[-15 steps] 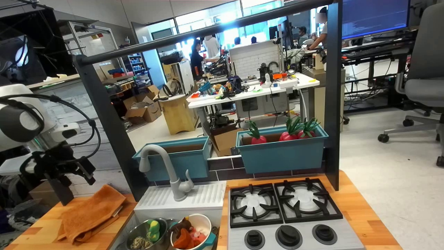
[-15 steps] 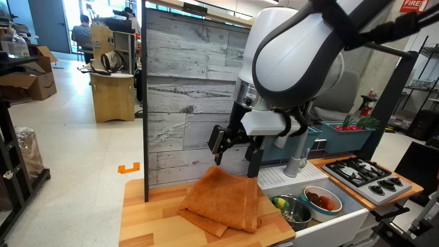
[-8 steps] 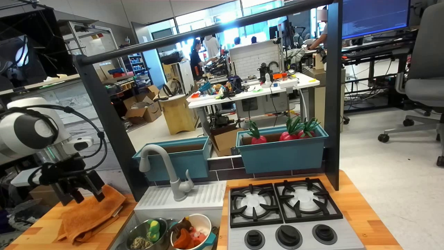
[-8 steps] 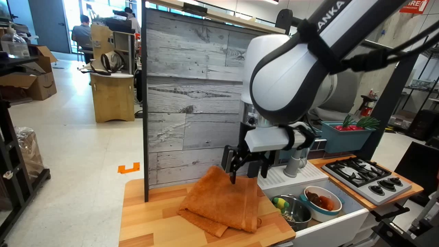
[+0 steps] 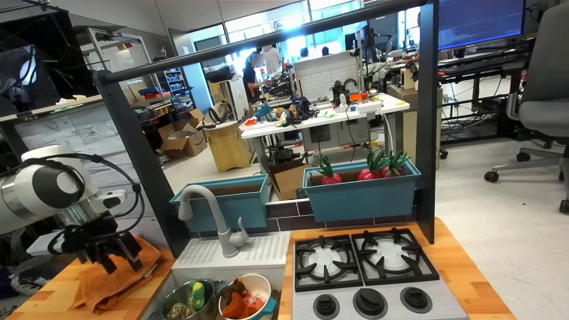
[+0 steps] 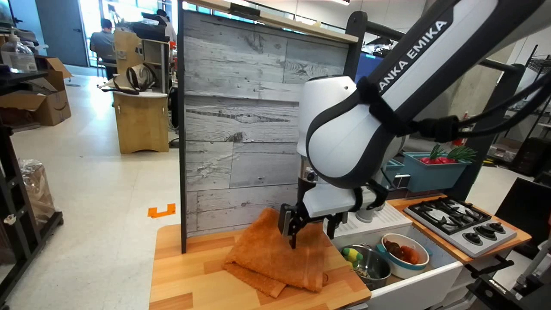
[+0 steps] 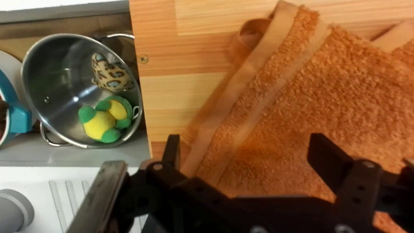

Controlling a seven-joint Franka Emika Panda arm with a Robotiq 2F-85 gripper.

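Spread wide, a gripper (image 7: 245,144) is hovering over an orange towel (image 7: 291,116), seemingly within reach but not yet gripped.

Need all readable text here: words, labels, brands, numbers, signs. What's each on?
"ANKA EMIKA": robot arm, in an exterior view; the start is covered.
Monitor: lines of text, too small and blurred to read.
Pump bottle: label too small to read.
Cardboard box: curved mark, no readable word.
Wrist view: none readable.
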